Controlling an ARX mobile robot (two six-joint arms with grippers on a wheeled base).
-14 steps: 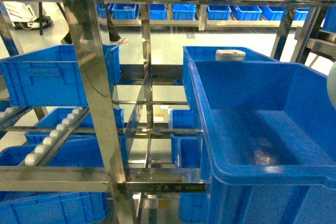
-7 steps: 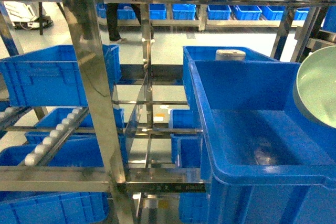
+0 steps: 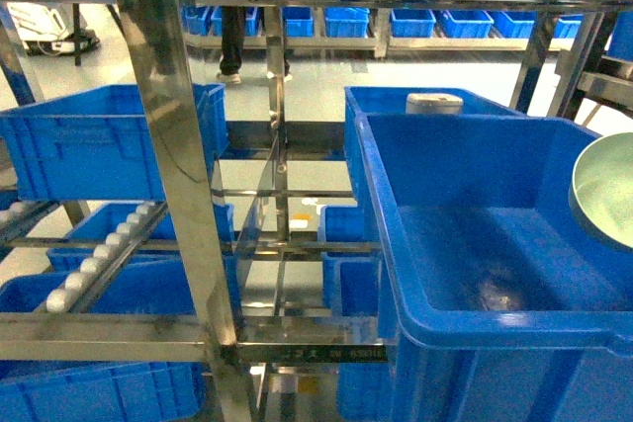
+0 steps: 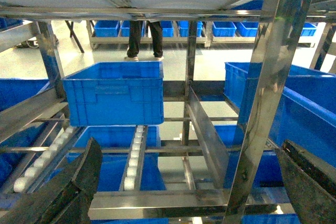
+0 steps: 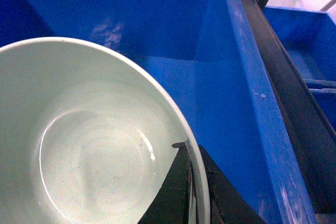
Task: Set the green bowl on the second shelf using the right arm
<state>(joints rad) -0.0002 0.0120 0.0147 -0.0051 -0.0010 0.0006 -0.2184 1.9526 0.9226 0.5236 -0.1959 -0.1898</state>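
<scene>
The pale green bowl shows at the right edge of the head view, held above the open inside of a large blue crate. In the right wrist view the bowl fills the lower left. My right gripper is shut on its rim, one black finger inside and one outside. The crate sits on a level of the steel rack; whether that level is the second shelf I cannot tell. My left gripper stands open in front of the rack, with nothing between its fingers.
A shiny upright stands close on the left. Roller rails and more blue crates fill the left bays. A white object lies in the crate behind. A person stands on the floor beyond.
The bowl came in from the right edge over the crate and has since dropped lower and drawn back slightly to the right. The person behind has walked to the right.
</scene>
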